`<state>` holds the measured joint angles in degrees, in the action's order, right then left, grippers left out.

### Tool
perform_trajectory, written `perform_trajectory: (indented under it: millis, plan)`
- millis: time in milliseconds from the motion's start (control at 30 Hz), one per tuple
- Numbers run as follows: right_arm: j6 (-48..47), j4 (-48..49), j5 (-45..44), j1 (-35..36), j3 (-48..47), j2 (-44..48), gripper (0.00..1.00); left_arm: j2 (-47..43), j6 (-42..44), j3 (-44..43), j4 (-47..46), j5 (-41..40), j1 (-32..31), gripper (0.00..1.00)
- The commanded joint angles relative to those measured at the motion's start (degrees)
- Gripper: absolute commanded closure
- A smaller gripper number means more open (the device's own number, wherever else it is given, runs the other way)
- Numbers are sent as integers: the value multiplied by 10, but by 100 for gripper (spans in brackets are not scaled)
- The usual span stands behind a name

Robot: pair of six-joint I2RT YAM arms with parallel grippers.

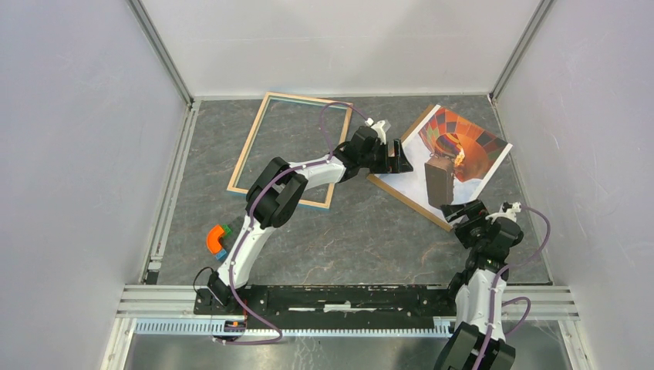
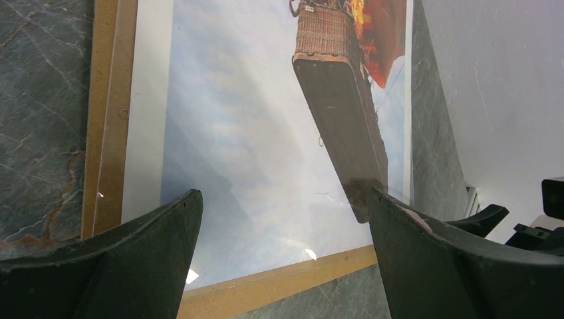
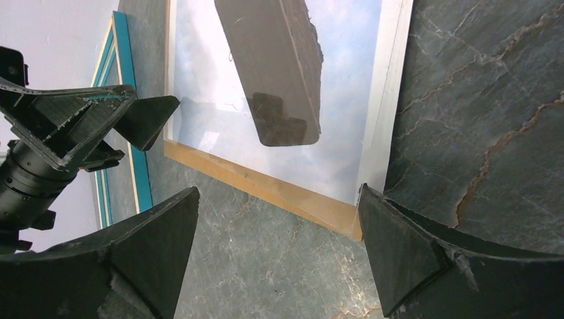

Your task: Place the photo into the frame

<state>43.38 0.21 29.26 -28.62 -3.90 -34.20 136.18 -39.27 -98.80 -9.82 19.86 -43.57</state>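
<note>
While the photo (image 1: 472,142) lies on a brown board (image 2: 110,133) at upper right, the left fingers (image 2: 133,266) and right fingers (image 3: 133,259) stand spread, empty.

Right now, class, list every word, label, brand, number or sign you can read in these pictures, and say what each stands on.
No readable text in any view.
The photo shows only a hot-air balloon picture, no lettering.
The frame, the cardboard backing and the orange object carry no visible writing or labels.
</note>
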Motion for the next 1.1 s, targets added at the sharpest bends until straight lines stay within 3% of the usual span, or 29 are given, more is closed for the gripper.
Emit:
perform_trajectory:
  millis: [0,500,1067]
  plan:
    - [39,88,-11,1,18,-2,5,-3,-15,10,16,2,1,0]
    - [92,223,-16,1,62,-49,6,-2,-14,10,16,3,1,0]
    - [124,382,-43,1,84,-187,11,-4,-11,13,9,10,0,0]
